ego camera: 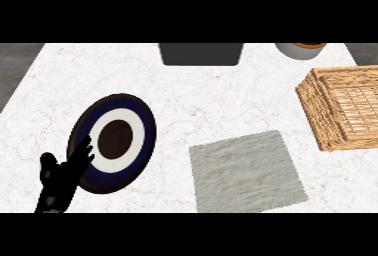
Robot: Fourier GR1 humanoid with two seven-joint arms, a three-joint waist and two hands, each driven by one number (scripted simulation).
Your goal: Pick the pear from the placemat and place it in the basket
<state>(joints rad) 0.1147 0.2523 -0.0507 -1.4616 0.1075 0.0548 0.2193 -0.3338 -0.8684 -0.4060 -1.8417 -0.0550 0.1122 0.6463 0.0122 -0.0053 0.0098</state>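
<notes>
a round plate (118,142) with a dark blue band, a white ring and a brown centre is tilted up at the hand, at the left above the white marble counter (214,95). a dark grey box (201,53) sits at the far edge, and a white pot (299,50) with an orange-brown inside stands to its right.

The basket (345,107) is cut off at the right edge. The dark box (201,53) and the pot (300,50) are cropped at the far edge. Part of the plate (114,142) is hidden by the left hand (63,177).
</notes>
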